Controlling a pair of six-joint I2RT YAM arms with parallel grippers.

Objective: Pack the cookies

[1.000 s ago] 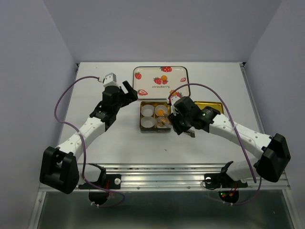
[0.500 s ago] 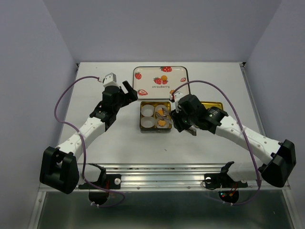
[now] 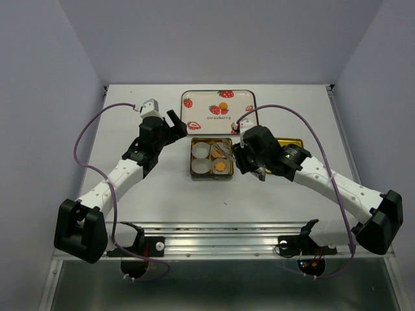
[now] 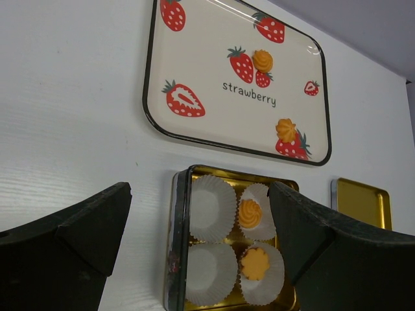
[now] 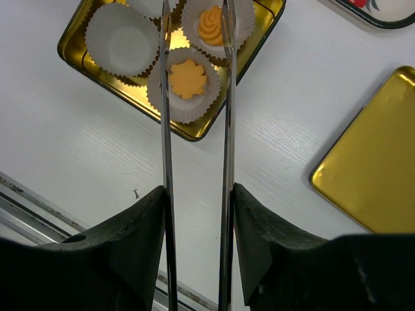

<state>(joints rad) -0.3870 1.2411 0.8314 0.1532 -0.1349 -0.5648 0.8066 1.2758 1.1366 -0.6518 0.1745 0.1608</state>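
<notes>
Surveying the tabletop from above, we locate the gold tin between the two arms. The strawberry tray lies just beyond it and the gold lid lies to its right. The tin holds four white paper cups. Two cookies sit in its right-hand column: the flat cookie in the near cup and the swirl cookie in the far cup. The left-hand cups are empty. The other two cookies lie on the tray: the far tray cookie among the printed strawberries at its middle, and the near tray cookie toward its near right corner.

The right gripper carries two long metal blades that reach over the tin's right-hand column. The blades stand spread and parallel, pinching nothing. In the right wrist view both tin cookies appear in the gap between them, the swirl cookie close to the right-hand blade. We cannot tell whether the blade tips touch it.

The left gripper hangs left of the tin and tray, apart from both. Its fingers are spread wide and hold nothing.
</notes>
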